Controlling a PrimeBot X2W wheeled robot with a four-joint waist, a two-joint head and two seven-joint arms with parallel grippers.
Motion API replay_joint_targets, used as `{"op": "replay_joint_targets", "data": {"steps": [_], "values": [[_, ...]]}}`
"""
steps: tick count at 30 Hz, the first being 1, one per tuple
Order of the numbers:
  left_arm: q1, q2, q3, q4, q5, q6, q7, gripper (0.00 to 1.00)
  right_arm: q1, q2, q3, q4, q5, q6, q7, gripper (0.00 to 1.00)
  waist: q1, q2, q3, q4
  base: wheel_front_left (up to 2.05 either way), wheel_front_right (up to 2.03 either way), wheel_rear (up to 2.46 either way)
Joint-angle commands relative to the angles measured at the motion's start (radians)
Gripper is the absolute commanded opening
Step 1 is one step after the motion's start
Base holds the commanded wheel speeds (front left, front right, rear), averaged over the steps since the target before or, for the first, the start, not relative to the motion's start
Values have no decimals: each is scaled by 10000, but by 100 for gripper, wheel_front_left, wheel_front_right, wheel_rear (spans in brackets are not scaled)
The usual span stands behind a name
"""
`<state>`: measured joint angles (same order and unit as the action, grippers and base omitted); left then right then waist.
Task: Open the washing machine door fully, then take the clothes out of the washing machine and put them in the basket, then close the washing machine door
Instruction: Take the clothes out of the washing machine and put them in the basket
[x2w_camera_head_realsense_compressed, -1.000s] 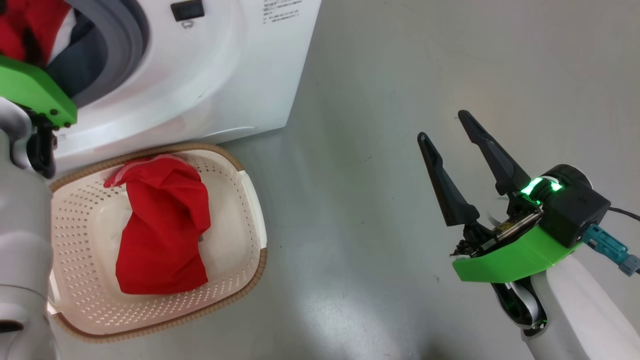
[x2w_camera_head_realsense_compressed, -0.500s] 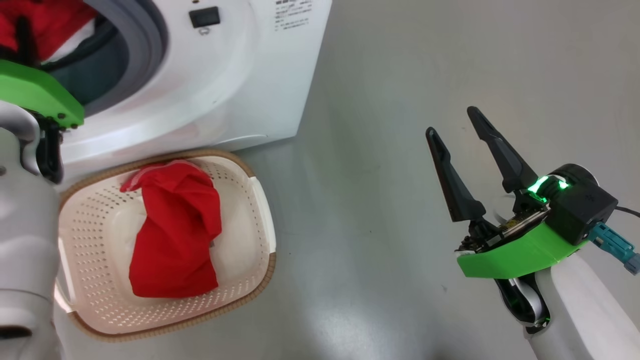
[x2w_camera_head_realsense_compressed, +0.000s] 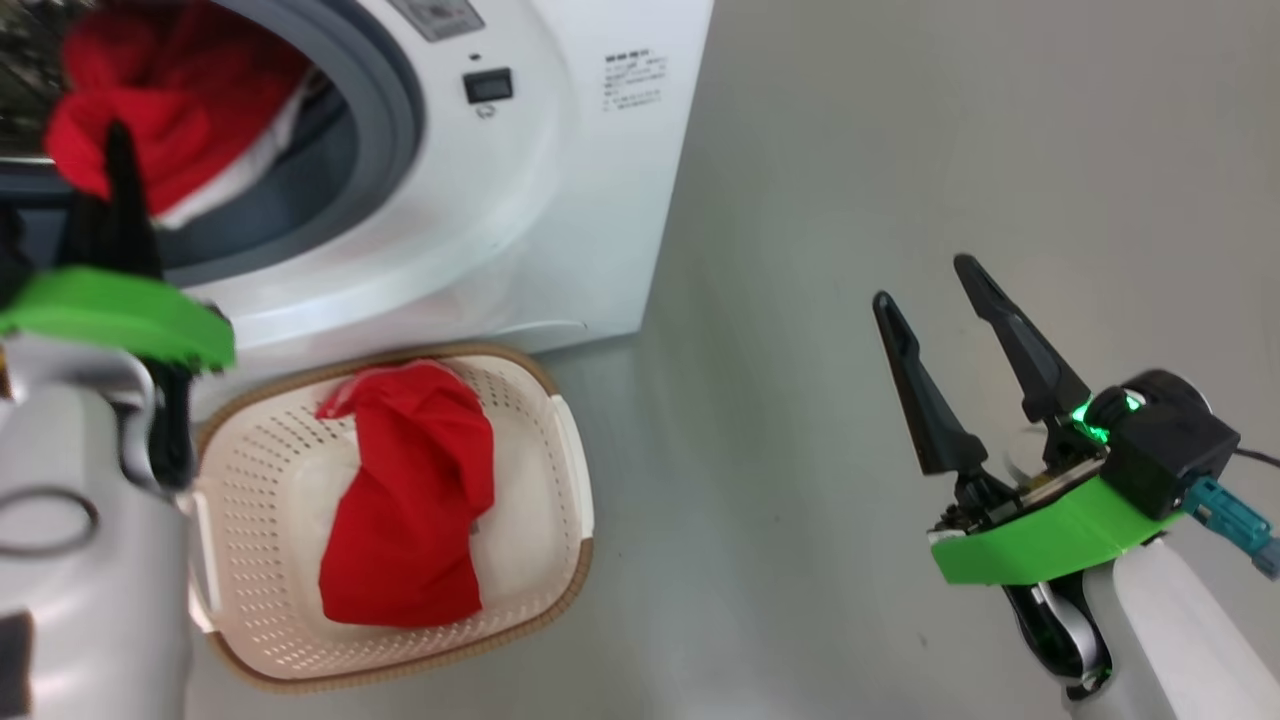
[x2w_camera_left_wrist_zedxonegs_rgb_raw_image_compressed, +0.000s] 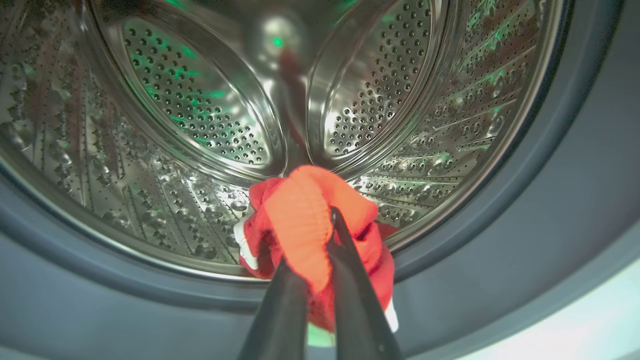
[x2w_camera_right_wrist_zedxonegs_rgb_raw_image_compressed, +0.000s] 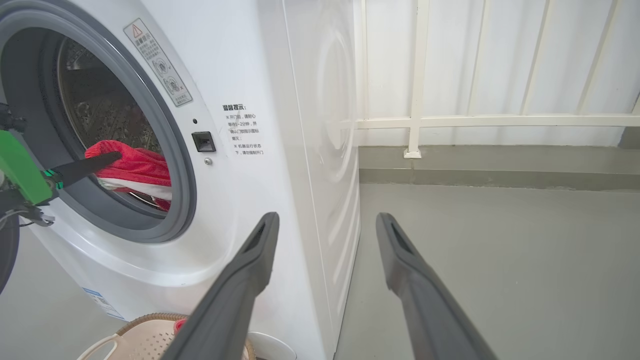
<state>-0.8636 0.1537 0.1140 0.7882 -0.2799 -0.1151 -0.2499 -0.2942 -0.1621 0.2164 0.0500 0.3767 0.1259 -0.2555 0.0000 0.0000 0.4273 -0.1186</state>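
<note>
Just inside the mouth of the washing machine (x2w_camera_head_realsense_compressed: 560, 200), my left gripper (x2w_camera_left_wrist_zedxonegs_rgb_raw_image_compressed: 310, 240) clamps a red garment (x2w_camera_left_wrist_zedxonegs_rgb_raw_image_compressed: 300, 210), cloth bunched between its fingers. My right gripper (x2w_camera_head_realsense_compressed: 922, 279) hangs open above the floor (x2w_camera_head_realsense_compressed: 800, 500), well right; a second garment (x2w_camera_head_realsense_compressed: 410, 500) lies in the basket (x2w_camera_head_realsense_compressed: 250, 480).

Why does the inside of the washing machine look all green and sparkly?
Left wrist view: the shiny drum mirrors a green glow, likely the robot's own light, and the wide lens bends it round. Head view: the right gripper has such a green lamp at its base; the red clothes up top look a little blurred.
</note>
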Motion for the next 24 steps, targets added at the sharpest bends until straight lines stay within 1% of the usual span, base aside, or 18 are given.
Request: {"op": "replay_joint_targets", "data": {"steps": [1,5,13,17,18,24], "values": [[557,270,317,-702,140,-47,-116,0,322,-82,98,-195,-30,48,-63,100,0,0,-446,286,0,0,0],[1610,-39,583,-1815,271,-52,-117,0,571,-98,45,-169,-36,48,-63,100,0,0,-839,405,0,0,0],[3277,-556,1011,-3352,226,-86,-117,0,1044,-62,-81,-149,-21,48,-63,100,0,0,-1686,536,0,0,0],[3954,-730,1015,-4107,202,-98,-117,0,1177,-13,-86,-146,-9,48,-63,100,0,0,-1971,540,0,0,0],[3954,-730,1015,-4107,202,-98,-117,0,1177,-13,-86,-146,-9,48,-63,100,0,0,-1971,540,0,0,0],[4799,-906,931,-5355,80,-72,-118,0,1471,46,-165,-150,-1,48,-63,100,0,0,-2323,562,0,0,0]]}}
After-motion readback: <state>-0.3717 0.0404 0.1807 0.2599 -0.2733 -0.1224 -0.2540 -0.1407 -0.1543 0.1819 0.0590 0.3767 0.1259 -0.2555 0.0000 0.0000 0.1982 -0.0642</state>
